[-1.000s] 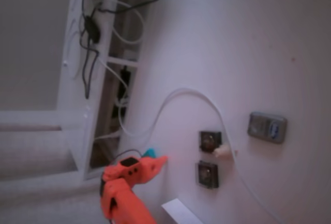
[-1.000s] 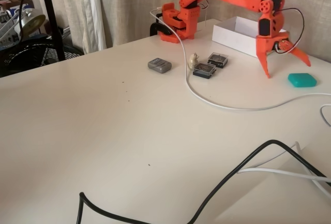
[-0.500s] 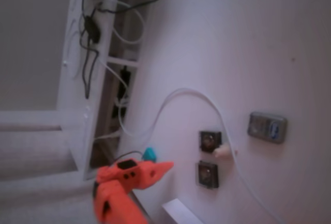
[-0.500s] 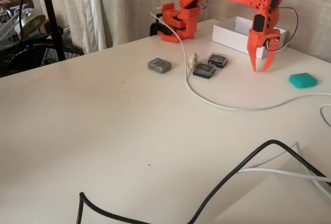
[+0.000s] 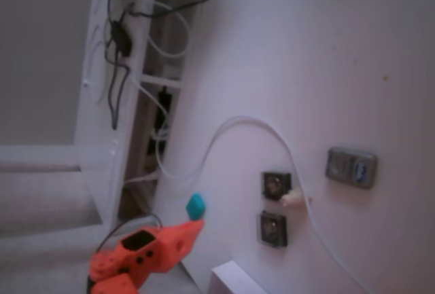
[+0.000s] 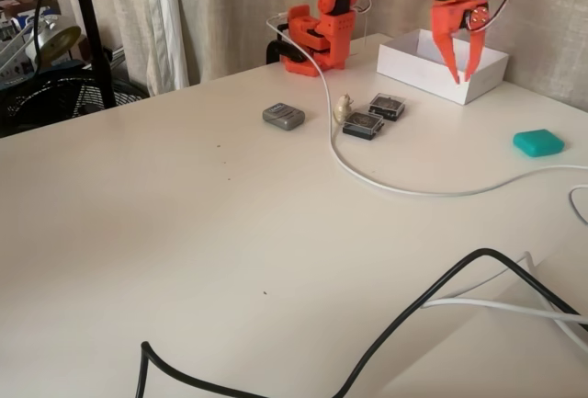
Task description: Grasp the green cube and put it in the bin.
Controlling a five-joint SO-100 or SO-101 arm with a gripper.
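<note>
The table [image 6: 184, 233] has a smooth, matt off-white top with a few tiny dark specks. The arm and its gripper [image 6: 460, 74] look like orange plastic, matt with a faint sheen — hard and smooth-sided. The green cube [image 6: 537, 142] is smooth teal, softly matt, with rounded edges. The bin [image 6: 404, 65] looks like thin white card or plastic; which one cannot be told. The grey device [image 6: 283, 116] has a dull metallic-grey casing. The two dark boxes [image 6: 374, 115] have glossy tops. The white cable [image 6: 404, 190] and black cable [image 6: 404, 315] have smooth sheaths — slightly shiny. The curtain [image 6: 230, 3] behind is woven beige cloth.
</note>
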